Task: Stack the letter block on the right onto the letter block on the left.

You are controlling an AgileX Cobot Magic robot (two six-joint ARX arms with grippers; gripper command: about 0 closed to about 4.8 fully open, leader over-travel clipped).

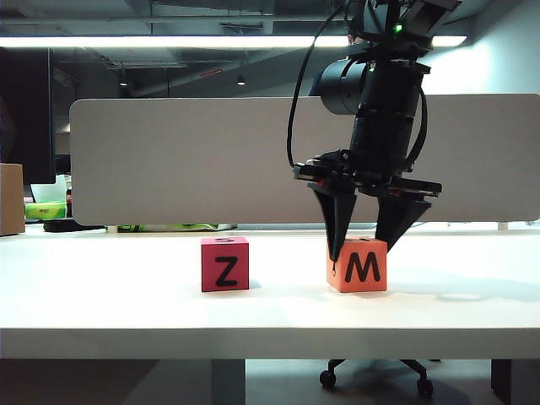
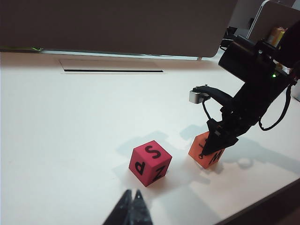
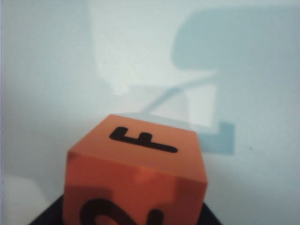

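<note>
The orange letter block (image 1: 363, 267) (image 2: 205, 149) (image 3: 136, 178) stands on the white table (image 1: 118, 295) at the right, its M facing the exterior camera. A red letter block (image 1: 224, 264) (image 2: 150, 162) showing a Z stands to its left, a short gap away. My right gripper (image 1: 363, 252) (image 2: 213, 143) (image 3: 129, 218) points down over the orange block, one finger against each side, closing on it while it rests on the table. My left gripper (image 2: 133, 193) is shut and empty, hovering near the table's front, short of the red block.
A grey partition panel (image 1: 211, 160) runs along the back of the table. A cardboard box (image 1: 10, 198) sits at the far left. A narrow slot (image 2: 112, 71) lies in the tabletop behind the blocks. The table's front edge (image 1: 270, 342) is close to both blocks.
</note>
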